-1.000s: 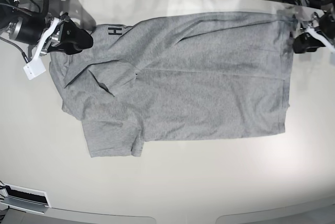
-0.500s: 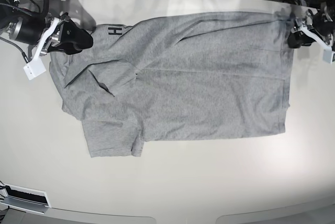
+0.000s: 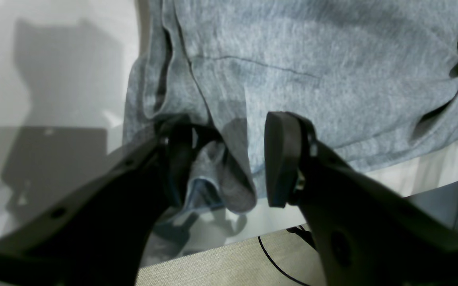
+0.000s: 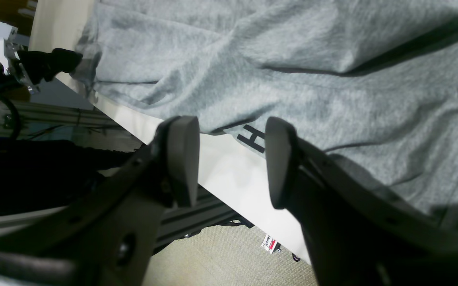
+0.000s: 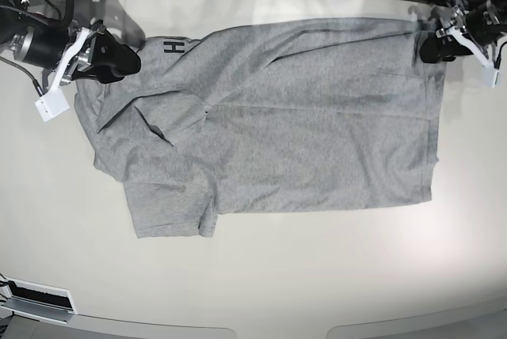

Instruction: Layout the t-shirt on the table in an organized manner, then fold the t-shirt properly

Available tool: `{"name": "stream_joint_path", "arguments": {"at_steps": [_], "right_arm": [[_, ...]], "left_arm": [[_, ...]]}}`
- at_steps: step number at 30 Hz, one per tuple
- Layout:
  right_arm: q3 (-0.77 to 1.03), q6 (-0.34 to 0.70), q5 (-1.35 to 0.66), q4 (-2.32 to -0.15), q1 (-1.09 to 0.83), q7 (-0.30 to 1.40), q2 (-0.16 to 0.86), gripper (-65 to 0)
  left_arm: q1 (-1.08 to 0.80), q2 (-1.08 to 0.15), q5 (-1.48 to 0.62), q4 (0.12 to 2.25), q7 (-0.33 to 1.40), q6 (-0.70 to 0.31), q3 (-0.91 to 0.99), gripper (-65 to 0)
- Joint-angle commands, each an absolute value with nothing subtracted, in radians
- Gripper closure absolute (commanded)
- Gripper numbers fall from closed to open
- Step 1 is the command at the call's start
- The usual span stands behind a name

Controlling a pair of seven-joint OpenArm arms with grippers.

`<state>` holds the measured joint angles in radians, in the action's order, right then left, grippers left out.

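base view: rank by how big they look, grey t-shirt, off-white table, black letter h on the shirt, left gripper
1. Glossy off-white table
2. Heather-grey cotton t-shirt
3. Black left gripper
4. Black block letter H, only slightly smaller than the gripper

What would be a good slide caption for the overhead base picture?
Two robot grippers, left and right, sit at opposite far corners of a grey t-shirt spread on a white table.

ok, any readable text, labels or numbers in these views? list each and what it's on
"H": black block letter on the t-shirt, at its far edge near the right gripper; any further lettering is folded out of sight.
Small white tag on the floor below the table edge: print too small to read.
Nothing else legible.
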<state>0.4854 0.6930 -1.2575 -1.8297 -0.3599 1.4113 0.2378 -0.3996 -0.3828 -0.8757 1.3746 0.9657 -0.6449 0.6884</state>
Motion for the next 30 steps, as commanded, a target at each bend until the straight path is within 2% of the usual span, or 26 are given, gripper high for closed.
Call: {"name": "stream_joint_path", "arguments": {"at_steps": [1,10,19,22,25,30], "right_arm": [[0.491,0.698,-1.283,-1.847,-0.354,1.396,0.252,-28.3],[0.491,0.698,-1.283,-1.847,-0.354,1.393,0.252,-28.3],[0.491,0.698,-1.284,-1.847,-0.352,1.392,0.252,-28.3],[0.491,0.698,-1.284,-1.847,-0.352,1.392,0.252,-28.3],[0.491,0.698,-1.284,-1.847,-0.352,1.392,0.252,-28.3],[0.491,0.698,-1.284,-1.847,-0.352,1.391,0.252,-28.3]], "left_arm": [[-0.399,-0.402,-0.891,1.389,0.955,-0.651,0.694,-30.1],[-0.399,-0.407,-0.971,1.39,1.068,-0.696,0.694,-30.1],[-0.398,-0.406,-0.973,1.39,1.069,-0.696,0.694,-28.8],[-0.398,-0.407,-0.999,1.39,1.059,-0.696,0.694,-21.3],[-0.398,-0.407,-1.0,1.39,1.021,-0.696,0.694,0.0],[-0.398,-0.408,-1.008,1.39,1.019,-0.698,0.694,0.0]]}}
